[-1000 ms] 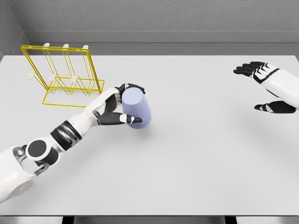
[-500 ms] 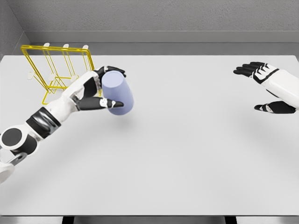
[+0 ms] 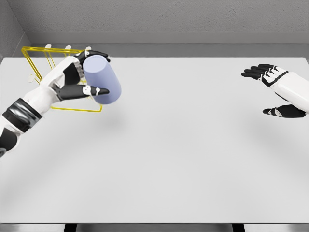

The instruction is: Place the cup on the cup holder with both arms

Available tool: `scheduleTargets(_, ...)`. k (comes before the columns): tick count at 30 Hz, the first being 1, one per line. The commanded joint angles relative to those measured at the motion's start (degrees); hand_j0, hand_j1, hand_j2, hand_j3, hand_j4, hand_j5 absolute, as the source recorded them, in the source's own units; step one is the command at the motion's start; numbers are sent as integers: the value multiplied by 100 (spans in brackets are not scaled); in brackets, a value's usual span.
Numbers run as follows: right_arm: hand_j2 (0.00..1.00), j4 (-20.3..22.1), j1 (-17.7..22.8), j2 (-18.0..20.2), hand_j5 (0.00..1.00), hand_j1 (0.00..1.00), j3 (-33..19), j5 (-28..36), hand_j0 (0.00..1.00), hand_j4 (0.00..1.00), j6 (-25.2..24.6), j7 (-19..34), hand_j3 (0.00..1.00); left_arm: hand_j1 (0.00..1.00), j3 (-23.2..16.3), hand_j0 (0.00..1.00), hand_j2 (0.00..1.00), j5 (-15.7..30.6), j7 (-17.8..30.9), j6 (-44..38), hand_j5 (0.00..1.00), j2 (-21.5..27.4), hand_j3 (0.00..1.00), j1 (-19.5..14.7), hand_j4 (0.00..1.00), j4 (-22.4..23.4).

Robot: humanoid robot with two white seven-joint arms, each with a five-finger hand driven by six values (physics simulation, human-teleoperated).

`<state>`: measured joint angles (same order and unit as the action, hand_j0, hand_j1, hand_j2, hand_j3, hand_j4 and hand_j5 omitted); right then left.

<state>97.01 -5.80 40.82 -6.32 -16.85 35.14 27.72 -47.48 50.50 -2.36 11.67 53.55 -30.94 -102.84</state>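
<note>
Head view shows the cup (image 3: 102, 79), a pale lavender cylinder, clamped in my left robot hand (image 3: 77, 82), thumb underneath and fingers wrapped over its top end, and tilted with its closed end toward the camera. Over the last second I have carried it up and away from the middle of the surface (image 3: 193, 154) to the far left corner, so it now hangs right in front of the yellow wire cup holder (image 3: 43, 67), overlapping the rack's right side. I judge the transport nearly done; what remains is lining the cup's mouth with one of the white-tipped pegs, which my own hand and the cup partly hide. My right robot hand (image 3: 275, 92) hovers near the right edge, fingers spread and empty, well apart from the holder. Nothing else lies between cup and rack.
</note>
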Motion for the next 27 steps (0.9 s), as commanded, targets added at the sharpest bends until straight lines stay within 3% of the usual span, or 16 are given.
scheduleTargets(1,100,2,0,5,100,100,-1,42,100,100,-14,-3,100,61,55,61,61,91,-1,2,61,103,61,0,61,18)
scheduleTargets(15,100,11,0,5,100,100,-1,42,100,100,-14,-3,100,63,327,63,63,364,-1,2,63,481,63,-26,63,62)
scheduleTargets(27,100,11,0,5,100,100,-1,42,100,100,-14,-3,100,63,371,63,63,372,-1,2,63,490,63,-26,63,291)
